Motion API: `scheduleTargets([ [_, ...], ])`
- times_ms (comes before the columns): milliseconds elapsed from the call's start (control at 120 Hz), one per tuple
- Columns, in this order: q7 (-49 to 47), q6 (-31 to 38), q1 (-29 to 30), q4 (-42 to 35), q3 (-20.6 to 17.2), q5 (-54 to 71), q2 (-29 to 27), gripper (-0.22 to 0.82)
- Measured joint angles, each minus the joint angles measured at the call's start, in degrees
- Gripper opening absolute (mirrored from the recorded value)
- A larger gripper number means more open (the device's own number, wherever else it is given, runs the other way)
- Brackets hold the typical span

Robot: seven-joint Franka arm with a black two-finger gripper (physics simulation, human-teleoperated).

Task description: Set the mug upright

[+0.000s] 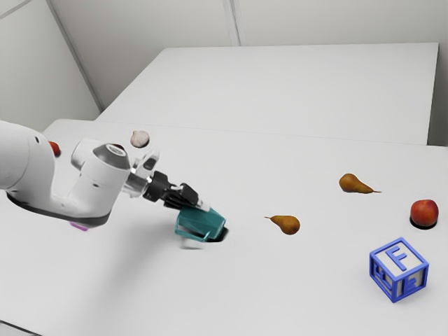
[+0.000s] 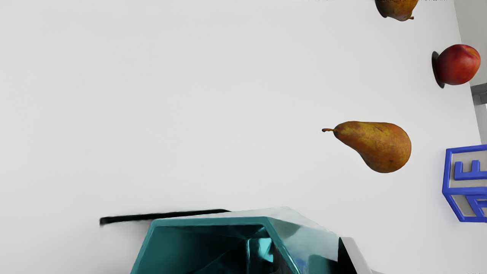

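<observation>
In the wrist view the teal mug (image 2: 209,247) is tipped, its open mouth towards the hand; I can't tell if the jaws hold it, so check the grip first, then turn it slowly, base down, and release only once it sits flat. In the exterior view it is at the jaws' end, low at the worktop (image 1: 301,294), and the blue-edged block (image 1: 399,269) reads "F" on top.

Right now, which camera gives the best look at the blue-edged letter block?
The exterior view: it has the whole blue-edged letter block, with the top F and two side faces in sight. In the wrist view, the picture's edge cuts it off, but parts of two lettered faces show.
</observation>
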Motion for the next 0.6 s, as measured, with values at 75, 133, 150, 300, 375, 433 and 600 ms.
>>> scheduleTargets([
  [75, 0.7, 0.0, -0.1, 0.0, 0.0, 0.0, -0.9, -0.11],
  [133, 1.2, 0.0, -0.2, 0.0, 0.0, 0.0, -1.5, -0.12],
  [150, 1.4, 0.0, -0.2, 0.0, 0.0, 0.0, -1.8, -0.12],
  [300, 2.5, -0.1, -0.4, 0.0, 0.0, 0.3, -4.3, -0.14],
  [375, 2.9, -0.1, -0.5, 0.1, -0.1, 0.7, -5.2, -0.15],
  [433, 3.0, -0.1, -0.7, 0.3, 0.0, 1.9, -5.6, -0.15],
  [600, -0.5, -1.1, -1.0, 4.5, -0.2, 14.4, -6.4, -0.17],
])
